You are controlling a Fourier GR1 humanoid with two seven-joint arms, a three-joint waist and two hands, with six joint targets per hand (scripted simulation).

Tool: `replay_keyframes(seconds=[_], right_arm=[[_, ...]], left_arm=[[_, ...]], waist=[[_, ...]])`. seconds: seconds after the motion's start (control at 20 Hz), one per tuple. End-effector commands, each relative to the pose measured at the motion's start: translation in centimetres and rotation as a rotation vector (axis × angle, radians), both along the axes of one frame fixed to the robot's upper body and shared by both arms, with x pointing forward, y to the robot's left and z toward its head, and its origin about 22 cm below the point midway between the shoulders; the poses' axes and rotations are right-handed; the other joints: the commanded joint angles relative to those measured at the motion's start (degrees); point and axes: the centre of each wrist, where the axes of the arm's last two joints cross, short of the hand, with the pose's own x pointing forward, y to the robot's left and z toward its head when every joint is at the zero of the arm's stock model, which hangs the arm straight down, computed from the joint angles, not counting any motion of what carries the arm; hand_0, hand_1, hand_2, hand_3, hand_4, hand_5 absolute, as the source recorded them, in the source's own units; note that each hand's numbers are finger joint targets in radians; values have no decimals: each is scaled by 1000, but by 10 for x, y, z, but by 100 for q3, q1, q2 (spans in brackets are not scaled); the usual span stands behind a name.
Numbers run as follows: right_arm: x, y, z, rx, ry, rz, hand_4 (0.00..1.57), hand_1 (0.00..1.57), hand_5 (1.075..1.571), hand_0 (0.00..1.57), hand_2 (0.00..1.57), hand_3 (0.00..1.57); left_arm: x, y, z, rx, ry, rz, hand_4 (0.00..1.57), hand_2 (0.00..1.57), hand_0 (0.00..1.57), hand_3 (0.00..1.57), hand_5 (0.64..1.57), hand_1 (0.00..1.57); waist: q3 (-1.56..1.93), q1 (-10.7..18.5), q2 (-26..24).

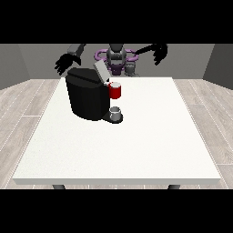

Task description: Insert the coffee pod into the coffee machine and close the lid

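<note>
My coffee machine (pixel 88 98) stands on the white counter (pixel 136 136), toward the view's left and on my side of it, its grey lid (pixel 101 71) tilted up and open. At its front sits a red piece (pixel 115 91) that I take for the brewing head; whether the coffee pod is already in it I cannot tell. Below it, on the machine's base, stands a small grey cup (pixel 116 112). My hand at the view's left (pixel 63 63) hangs raised just behind the machine with its fingers spread downward, holding nothing. My hand at the view's right (pixel 159 54) is lifted well apart from everything, fingers also spread and empty. I judge the pod light, stiff and smooth, best pinched at its sides; the lid I would press down at its free upper edge.
</note>
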Motion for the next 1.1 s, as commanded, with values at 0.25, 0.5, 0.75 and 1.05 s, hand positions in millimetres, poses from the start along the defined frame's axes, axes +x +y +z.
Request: replay_keyframes(seconds=[0.25, 0.5, 0.75, 1.05], right_arm=[[17, 12, 43, -31, -84, 192, 370, 0, 1571, 0, 0, 0], [24, -6, 77, -91, -127, 269, 0, 0, 1571, 0, 0, 0], [40, 12, 95, -73, -121, 336, 0, 0, 1571, 0, 0, 0], [56, 41, 110, -151, -178, 382, 239, 0, 1571, 0, 0, 0]], left_arm=[[-41, 20, -59, -184, 120, 100, 0, 0, 0, 0, 1571, 0], [-58, 26, -75, -273, 158, 126, 0, 0, 0, 0, 1571, 0], [-79, 14, -95, -322, 207, 87, 0, 0, 0, 0, 1571, 0], [-86, -1, -85, -328, 143, 46, 112, 0, 0, 0, 1571, 0]], waist=[[1, 151, -342], [1, 255, -630], [2, 683, -629], [2, 884, -265]])
